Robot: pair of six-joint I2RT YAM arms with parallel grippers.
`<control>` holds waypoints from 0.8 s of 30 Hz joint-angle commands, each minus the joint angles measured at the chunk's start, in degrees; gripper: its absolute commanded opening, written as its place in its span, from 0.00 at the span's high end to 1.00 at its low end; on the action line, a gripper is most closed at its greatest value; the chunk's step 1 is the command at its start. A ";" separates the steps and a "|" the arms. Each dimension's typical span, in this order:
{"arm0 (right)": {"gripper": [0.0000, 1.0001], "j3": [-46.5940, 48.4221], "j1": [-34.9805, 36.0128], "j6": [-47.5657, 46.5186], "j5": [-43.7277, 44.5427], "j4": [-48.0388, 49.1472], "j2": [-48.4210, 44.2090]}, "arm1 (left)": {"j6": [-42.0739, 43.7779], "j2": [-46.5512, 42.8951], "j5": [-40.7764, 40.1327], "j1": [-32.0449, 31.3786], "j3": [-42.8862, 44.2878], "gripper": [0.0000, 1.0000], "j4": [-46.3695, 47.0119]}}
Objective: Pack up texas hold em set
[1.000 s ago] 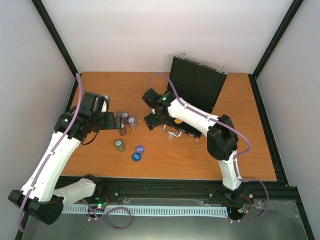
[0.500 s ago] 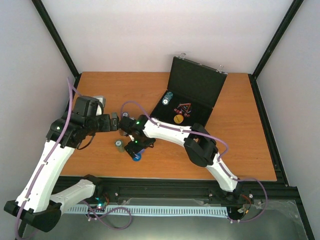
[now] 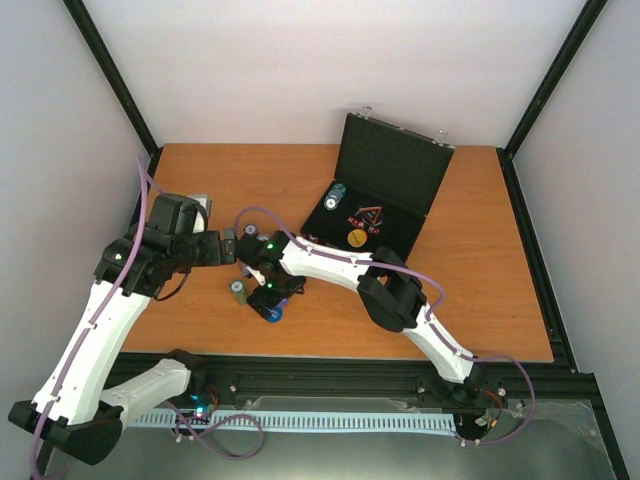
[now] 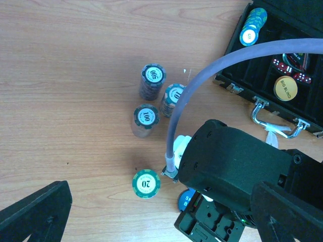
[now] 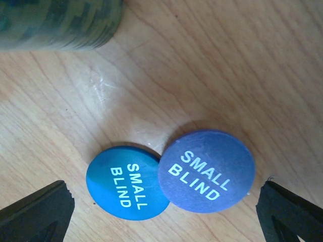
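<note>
Both jaws wide open, empty; R over blue discs (image 5: 206, 170).

From my seat I see an orange-brown wooden tabletop (image 3: 480, 300) with a clear grain that the close views also show. Plain white walls (image 3: 330, 70) close it in on three sides. A black frame post (image 3: 110, 75) slants up at the far left corner, and a second post (image 3: 555, 75) at the far right. A black rail (image 3: 330, 385) runs along the near edge, with a white slotted strip (image 3: 330, 422) just below it. At the table's left edge sits a small pale object (image 3: 200, 201), possibly a box; I can't tell.
</note>
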 commanded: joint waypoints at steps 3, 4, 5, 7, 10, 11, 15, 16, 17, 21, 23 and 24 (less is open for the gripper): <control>0.00 1.41 -0.03 -3.86 -3.16 0.22 2.27 | 0.28 0.91 -0.15 0.06 0.48 0.00 0.35; 0.00 1.56 -0.03 -4.22 -3.28 0.36 2.62 | 0.35 0.98 -0.15 0.05 0.40 0.00 0.31; 0.00 1.85 -0.03 -4.70 -3.47 0.38 3.08 | 0.40 1.09 -0.16 0.07 0.39 0.00 0.38; 0.00 2.01 -0.03 -5.33 -4.24 0.77 3.30 | 0.49 1.23 -0.24 0.09 0.31 0.00 0.38; 0.00 1.71 -0.03 -5.92 -5.96 1.44 3.23 | 0.56 1.40 -0.20 0.08 0.13 0.00 0.55; 0.00 1.57 -0.01 -5.95 -6.36 1.46 3.16 | 0.56 1.46 -0.24 0.09 0.11 0.00 0.56; 0.03 0.83 0.88 -5.96 -6.60 0.18 2.43 | 0.72 1.57 -0.40 0.08 0.00 0.00 0.56; 0.03 0.19 1.32 -5.93 -6.01 -0.04 1.91 | 0.70 1.58 -0.48 0.07 -0.04 0.00 0.60; 0.03 -0.38 1.80 -5.76 -5.12 -0.22 1.26 | 0.69 1.54 -0.55 0.03 -0.12 0.00 0.58; 0.03 -2.26 2.83 -4.23 -4.07 -0.58 -1.76 | 0.66 1.52 -0.51 0.09 -0.60 0.00 0.86; 0.04 -2.29 3.24 -3.49 -3.78 -0.89 -3.18 | 0.57 1.49 -0.40 0.08 -0.82 0.00 1.03; 0.03 -2.22 3.41 -3.36 -3.61 -1.14 -3.70 | 0.60 1.49 -0.36 0.11 -0.96 0.00 1.15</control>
